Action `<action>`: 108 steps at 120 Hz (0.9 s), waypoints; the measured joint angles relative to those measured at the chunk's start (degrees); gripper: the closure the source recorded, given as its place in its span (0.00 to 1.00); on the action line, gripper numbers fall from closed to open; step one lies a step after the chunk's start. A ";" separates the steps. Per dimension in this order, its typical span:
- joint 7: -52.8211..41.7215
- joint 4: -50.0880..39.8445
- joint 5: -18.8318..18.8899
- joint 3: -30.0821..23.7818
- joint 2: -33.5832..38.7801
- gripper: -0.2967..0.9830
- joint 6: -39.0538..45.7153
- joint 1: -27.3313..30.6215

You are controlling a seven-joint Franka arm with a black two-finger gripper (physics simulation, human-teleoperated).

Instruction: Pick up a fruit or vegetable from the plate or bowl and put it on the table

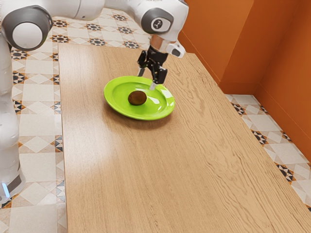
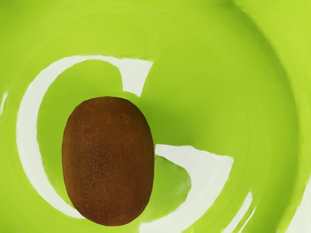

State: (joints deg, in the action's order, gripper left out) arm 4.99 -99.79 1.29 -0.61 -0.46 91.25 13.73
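Kiwifruit (image 1: pixel 137 98) on green plate (image 1: pixel 111 99), near the middle, below and to one side of black gripper (image 1: pixel 147 79), fingers wide apart, nothing between; if lowered off-centre, likely to nudge rounded skin with one fingertip, sending it rolling rimward.

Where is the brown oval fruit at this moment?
The brown oval fruit lies near the middle of the round green plate, lower and further to the exterior view's left than the black two-finger gripper.
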 joint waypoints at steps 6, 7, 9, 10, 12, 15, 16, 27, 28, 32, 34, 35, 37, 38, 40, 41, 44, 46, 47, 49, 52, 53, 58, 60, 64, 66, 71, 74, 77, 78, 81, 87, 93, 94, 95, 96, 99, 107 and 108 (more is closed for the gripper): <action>-0.83 0.01 -0.04 0.09 -0.26 0.23 0.92 -0.01; -0.98 0.01 -0.05 0.11 -0.31 0.23 1.09 -0.02; -1.25 0.01 -0.06 0.15 -0.39 0.23 1.40 0.01; -1.39 0.03 -0.07 0.16 -0.43 0.23 1.56 0.03; -1.67 0.17 -0.09 0.18 -0.55 0.23 1.88 0.10; -2.06 0.61 -0.10 0.20 -0.99 0.23 2.37 0.27; -2.20 0.82 -0.10 0.21 -1.19 0.23 2.52 0.35; -3.65 2.56 -0.15 0.22 -3.23 0.23 4.11 3.40; -3.77 2.62 -0.16 0.22 -3.35 0.23 4.26 3.92; -4.26 2.77 -0.15 0.23 -3.80 0.23 4.79 6.31; -4.49 2.79 -0.15 0.24 -3.99 0.23 5.03 7.58; -4.61 2.78 -0.14 0.24 -4.09 0.23 5.14 8.21; -4.83 2.76 -0.13 0.25 -4.27 0.23 5.35 9.40; -4.94 2.74 -0.13 0.26 -4.35 0.23 5.44 9.95; -5.16 2.69 -0.13 0.27 -4.48 0.23 5.63 10.94; -5.26 2.66 -0.14 0.26 -4.54 0.23 5.72 11.37; -5.57 2.57 -0.16 0.24 -4.65 0.23 5.96 12.36; -5.77 2.54 -0.18 0.21 -4.71 0.23 6.10 12.77; -5.87 2.53 -0.19 0.18 -4.73 0.23 6.17 12.91; -6.05 2.50 -0.21 0.14 -4.76 0.23 6.30 13.02; -6.33 2.46 -0.24 0.10 -4.79 0.23 6.47 12.89; -6.42 2.45 -0.25 0.09 -4.80 0.23 6.52 12.79; -6.84 2.44 -0.30 0.03 -4.83 0.23 6.76 12.04; -7.00 2.43 -0.31 0.00 -4.83 0.23 6.84 11.71; -7.31 2.38 -0.36 -0.07 -4.84 0.23 6.96 11.13; -7.46 2.36 -0.37 -0.10 -4.84 0.23 7.01 10.89; -7.81 2.27 -0.43 -0.19 -4.83 0.23 7.07 10.50; -8.00 2.03 -0.45 -0.22 -4.79 0.23 7.10 10.38; -8.19 1.67 -0.48 -0.24 -4.75 0.23 7.13 10.35; -8.25 1.58 -0.49 -0.25 -4.74 0.23 7.14 10.35; -8.42 1.39 -0.50 -0.25 -4.69 0.23 7.15 10.40; -8.75 0.96 -0.53 -0.31 -4.50 0.23 7.16 10.58; -9.05 -0.03 -0.55 -0.34 -4.05 0.23 7.23 10.72; -9.10 -0.15 -0.56 -0.34 -3.99 0.23 7.24 10.73; -9.15 -0.34 -0.57 -0.34 -3.92 0.23 7.26 10.74; -9.19 -0.50 -0.58 -0.34 -3.86 0.23 7.28 10.75; -9.33 -0.99 -0.59 -0.35 -3.63 0.23 7.33 10.78; -9.65 -1.91 -0.63 -0.85 -2.96 0.23 7.42 11.17; -9.68 -2.03 -0.63 -0.97 -2.87 0.23 7.42 11.23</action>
State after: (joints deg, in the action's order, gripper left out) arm -4.69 -101.82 0.66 -1.58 -3.32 98.67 24.96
